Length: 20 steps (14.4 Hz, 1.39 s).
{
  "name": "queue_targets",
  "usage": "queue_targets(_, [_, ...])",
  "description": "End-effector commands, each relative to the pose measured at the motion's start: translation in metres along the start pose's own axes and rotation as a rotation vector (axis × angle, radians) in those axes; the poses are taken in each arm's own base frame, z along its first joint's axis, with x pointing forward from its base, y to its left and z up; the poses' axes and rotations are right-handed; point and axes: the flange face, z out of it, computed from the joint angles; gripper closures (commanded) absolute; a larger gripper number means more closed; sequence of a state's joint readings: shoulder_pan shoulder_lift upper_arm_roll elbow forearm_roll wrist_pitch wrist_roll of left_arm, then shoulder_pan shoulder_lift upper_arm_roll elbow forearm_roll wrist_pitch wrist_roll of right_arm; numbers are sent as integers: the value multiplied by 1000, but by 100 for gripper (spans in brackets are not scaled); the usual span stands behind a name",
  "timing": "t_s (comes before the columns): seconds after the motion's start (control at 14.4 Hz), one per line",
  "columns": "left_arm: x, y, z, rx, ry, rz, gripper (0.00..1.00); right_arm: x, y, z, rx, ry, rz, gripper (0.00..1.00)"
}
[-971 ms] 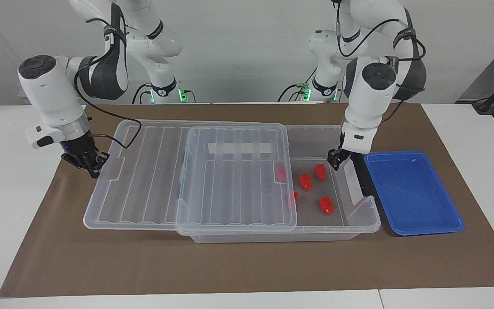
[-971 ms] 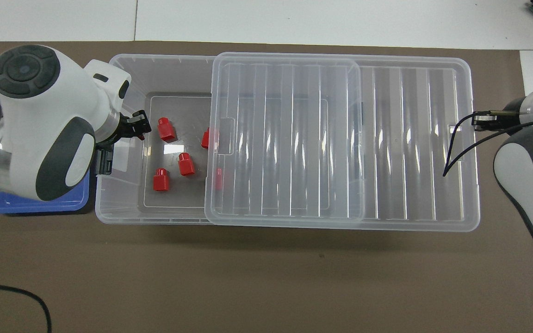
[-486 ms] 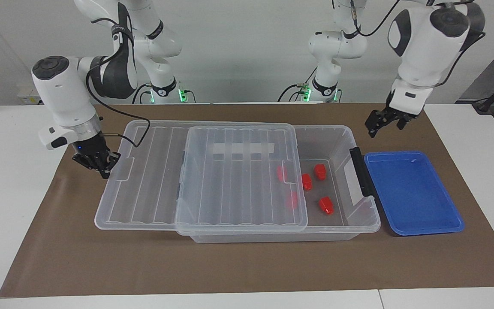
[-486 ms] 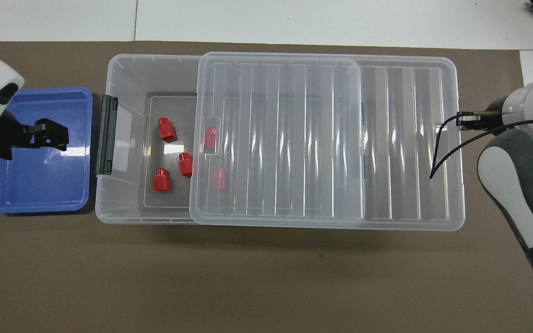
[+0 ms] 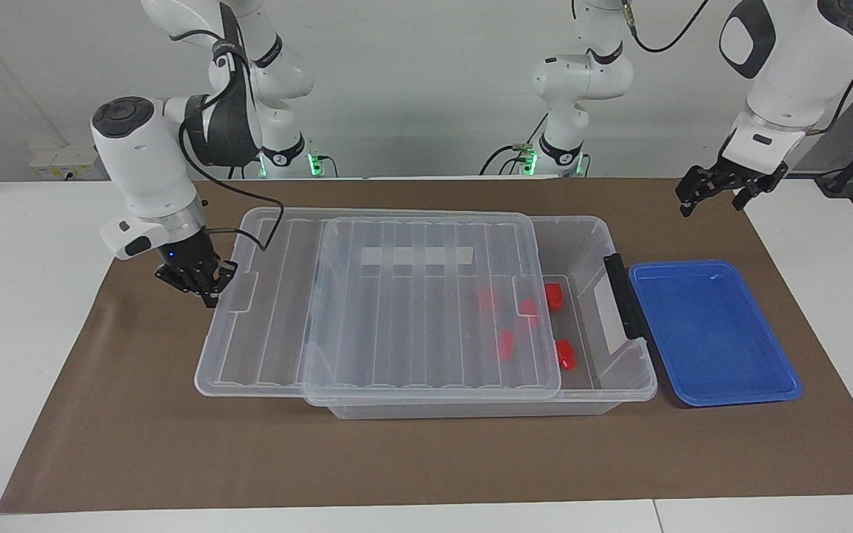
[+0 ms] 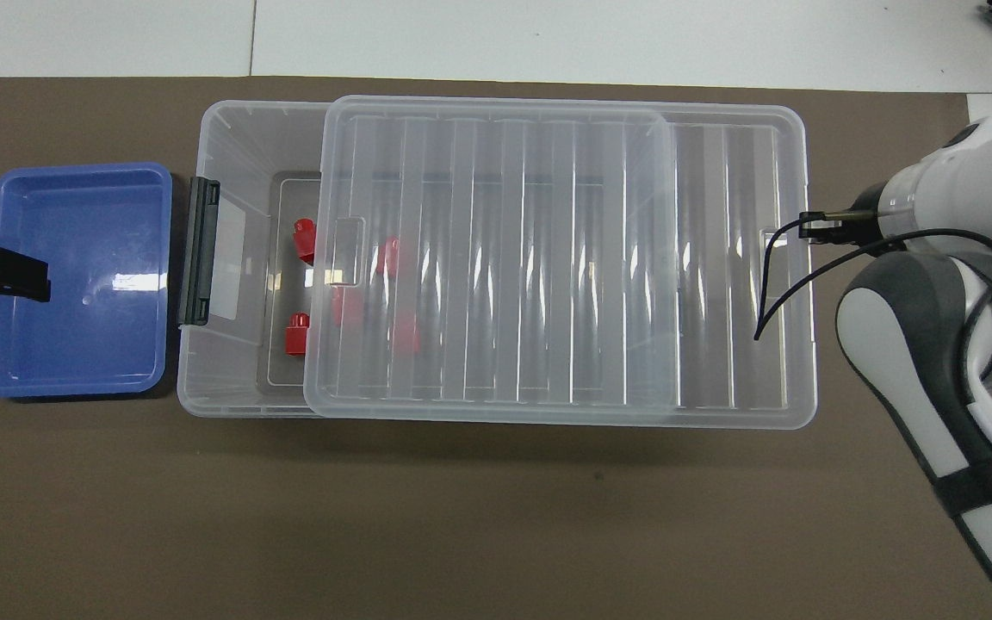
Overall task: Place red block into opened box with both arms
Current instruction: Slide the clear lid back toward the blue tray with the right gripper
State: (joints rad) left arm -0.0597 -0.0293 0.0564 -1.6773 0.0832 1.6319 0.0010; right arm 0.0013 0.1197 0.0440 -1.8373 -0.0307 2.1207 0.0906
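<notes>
Five red blocks [image 5: 566,354], one box [image 5: 623,385], one lid [image 5: 397,318]

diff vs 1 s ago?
Lid, pushed by the shut right tool, slid toward the left arm's end, covering more red blocks. Left tool, open, rose out of the box and away. Box and blue tray unmoved.

- The lid [image 5: 397,303] covers most of the box [image 5: 604,370].
- A wide strip by the black latch [image 5: 623,296] is open.
- The blue tray [image 5: 711,329] sits just beside the box.
</notes>
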Motion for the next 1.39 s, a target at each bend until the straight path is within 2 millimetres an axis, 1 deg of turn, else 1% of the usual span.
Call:
queue_targets(0.0, [-6,4,-4,-6,-11,72,0,-10,-26,2,21,-27,-15,100])
queue_targets(0.07, [-8,6,-7,0,-44,105,0,-10,-30,2,24,-29,-20,100])
queue_targets(0.14, [-10,9,-16,-2,-54,117,0,-12,-39,2,28,-29,-35,100])
queue_targets(0.28, [-7,3,-29,-16,-67,113,0,-14,-51,2,33,-32,-54,100])
queue_targets(0.35, [-3,4,-30,-46,-64,109,0,-15,-61,1,44,-33,-66,100])
queue_targets(0.42, [2,5,-22,-61,-72,109,0,-17,-71,1,73,-39,-64,100])
queue_targets(0.49, [14,8,-7,-59,-92,116,0,-19,-77,0,92,-45,-63,100])
queue_targets(0.62, [20,12,-4,-60,-98,166,0,-23,-93,-1,102,-48,-64,100])
queue_targets(0.69, [16,14,-7,-62,-98,171,0,-25,-102,-2,105,-49,-67,100])
queue_targets(0.76, [12,17,-15,-62,-86,177,0,-27,-109,-2,108,-50,-73,100])
queue_targets(0.83, [10,13,-18,-62,-80,170,0,-28,-114,-3,110,-51,-74,100])
queue_targets(1.11, [11,11,-18,-61,-69,161,0,-27,-115,-4,111,-49,-75,100])
queue_targets(1.32, [8,10,-21,-61,-66,159,0,-26,-111,-7,110,-46,-70,100])
